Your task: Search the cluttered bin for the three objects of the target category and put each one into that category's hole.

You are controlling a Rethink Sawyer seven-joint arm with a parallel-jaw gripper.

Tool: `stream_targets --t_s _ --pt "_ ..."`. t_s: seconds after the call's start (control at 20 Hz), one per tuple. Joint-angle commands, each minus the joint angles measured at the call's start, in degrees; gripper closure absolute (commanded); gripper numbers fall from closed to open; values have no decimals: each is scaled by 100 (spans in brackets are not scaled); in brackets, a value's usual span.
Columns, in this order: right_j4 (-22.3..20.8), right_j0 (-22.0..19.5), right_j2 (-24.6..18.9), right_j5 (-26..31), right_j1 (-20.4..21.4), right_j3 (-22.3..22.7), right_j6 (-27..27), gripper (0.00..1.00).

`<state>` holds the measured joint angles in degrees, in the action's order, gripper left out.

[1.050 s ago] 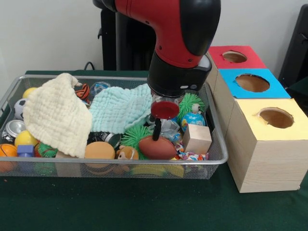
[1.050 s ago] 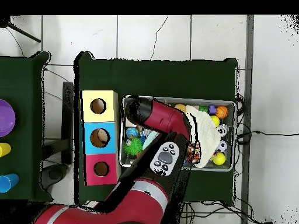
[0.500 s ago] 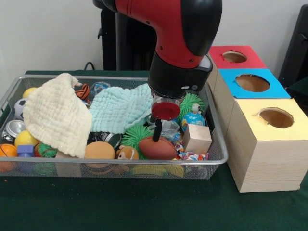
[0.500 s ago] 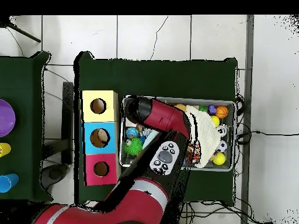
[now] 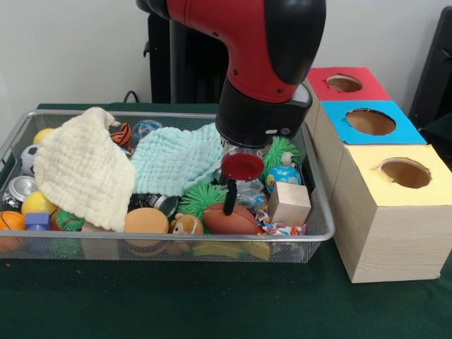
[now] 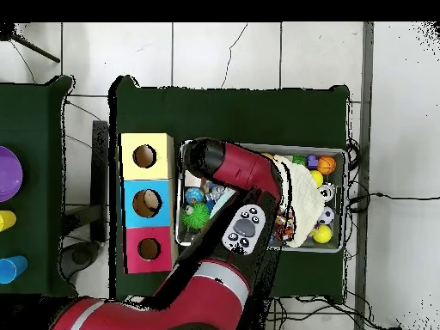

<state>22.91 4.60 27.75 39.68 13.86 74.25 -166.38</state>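
Observation:
My gripper hangs under the red and black arm at the right part of the wire bin. Its tip is down at the top of a brown football; I cannot see whether it is open or shut. A wooden cube lies just right of the football, and a green spiky ball just left. A blue globe ball sits behind the cube. In the overhead view the arm hides the gripper. Three hole boxes stand beside the bin: yellow, blue, red.
A cream cloth and a mint cloth cover much of the bin's left and middle. Small balls and a can lie at the far end from the boxes. A second spiky green ball lies behind the arm.
The gripper has moved a little sideways over the football. Nothing in the bin has visibly moved.

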Motion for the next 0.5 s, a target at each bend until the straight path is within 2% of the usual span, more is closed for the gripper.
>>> stream_targets --t_s 0.05,0.25,0.5 --pt "194 -151 -511 1119 -1 -418 -811 0" --pt "160 -158 -443 1495 125 -573 -810 0" --pt "238 -207 -439 1471 -297 -1092 -1047 0"
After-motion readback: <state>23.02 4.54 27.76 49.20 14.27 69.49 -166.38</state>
